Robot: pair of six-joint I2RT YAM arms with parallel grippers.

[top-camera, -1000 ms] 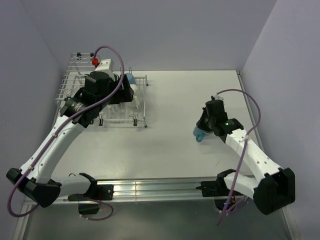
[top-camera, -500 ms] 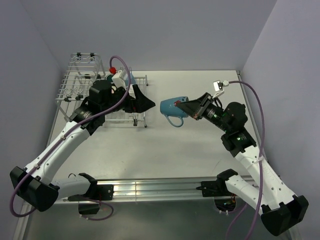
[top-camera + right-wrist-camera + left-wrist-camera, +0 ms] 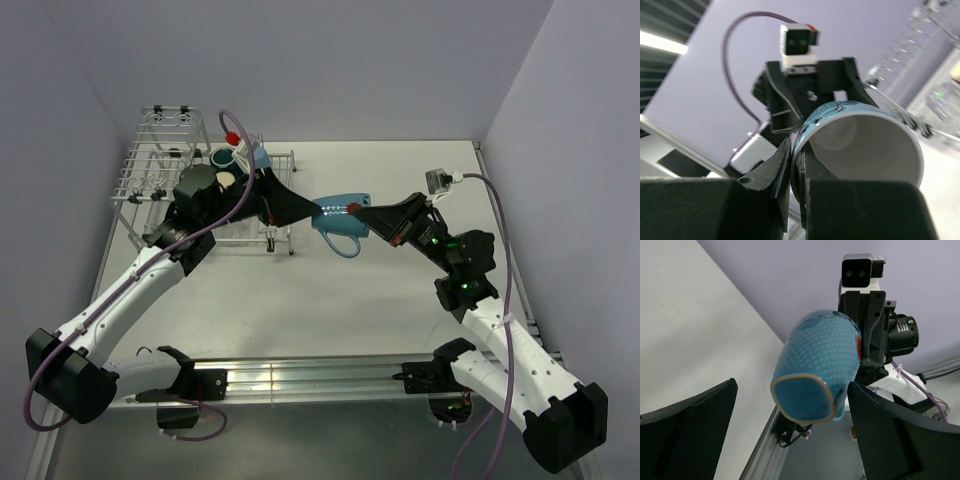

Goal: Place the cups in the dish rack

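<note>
The blue mug with a white inside (image 3: 340, 222) hangs in the air over the middle of the table, lying on its side. My right gripper (image 3: 368, 214) is shut on its rim, one finger inside and one outside, as the right wrist view shows (image 3: 796, 167). My left gripper (image 3: 310, 207) is open, and its two fingers (image 3: 695, 435) stand either side of the mug's base (image 3: 817, 367) without touching it. The silver wire dish rack (image 3: 150, 172) stands at the back left. It holds a dark teal mug (image 3: 222, 157), a cream mug (image 3: 228, 180) and a blue tumbler (image 3: 261, 158).
The rack's taller basket section (image 3: 172, 122) rises at its far end. Pale lavender walls close in at the back and both sides. A metal rail (image 3: 300, 378) runs along the near edge between the arm bases.
My right gripper lifted the blue mug from the right of the table and carried it left to the middle. My left gripper left the rack and swung right to meet the mug's base.
</note>
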